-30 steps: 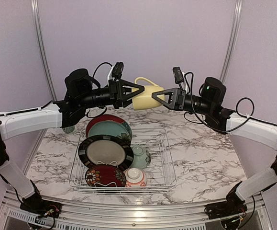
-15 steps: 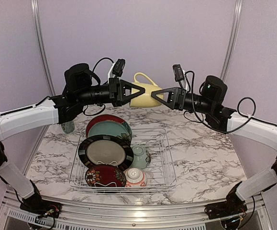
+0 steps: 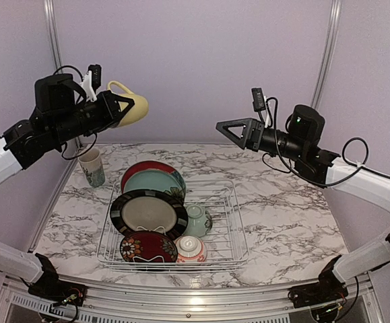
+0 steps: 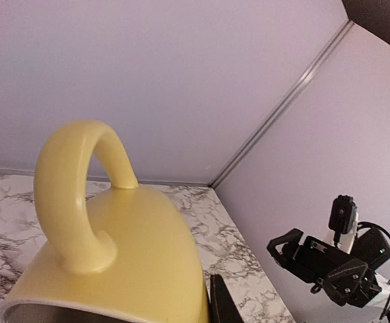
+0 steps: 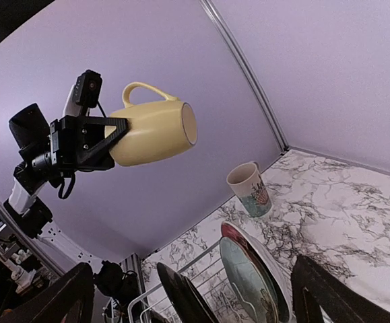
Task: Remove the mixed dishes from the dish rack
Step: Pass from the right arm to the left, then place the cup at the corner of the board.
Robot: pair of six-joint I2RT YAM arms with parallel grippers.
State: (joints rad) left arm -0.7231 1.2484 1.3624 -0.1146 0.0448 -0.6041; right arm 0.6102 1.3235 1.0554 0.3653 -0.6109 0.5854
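A: Where was the yellow cup (image 3: 133,106)?

B: Out of the rack (image 3: 230,202), high in the air toward the far left of the table (image 3: 282,215). The left gripper (image 3: 118,108) was clamped on its rim with the jaws nearly together, so the cup lay on its side, handle up.

A: Why the rim?

B: I'd guess the thin wall was the one part such jaws could pinch. The wrist view showed one finger outside the wall. The other was hidden, likely inside.

A: And the right gripper (image 3: 221,126)?

B: Spread wide and holding nothing. It hung above the rack's far edge, pointing toward the cup.

A: What remained in the rack?

B: Four plates (image 3: 147,214) stood on edge between the dividers on the left, held upright by the wires. Two bowls (image 3: 198,219) sat just beside them. The tall cup (image 3: 92,167) stood upright on the table, left of the rack. That was probably the unloading spot, which may explain why the yellow cup was held out on that side.
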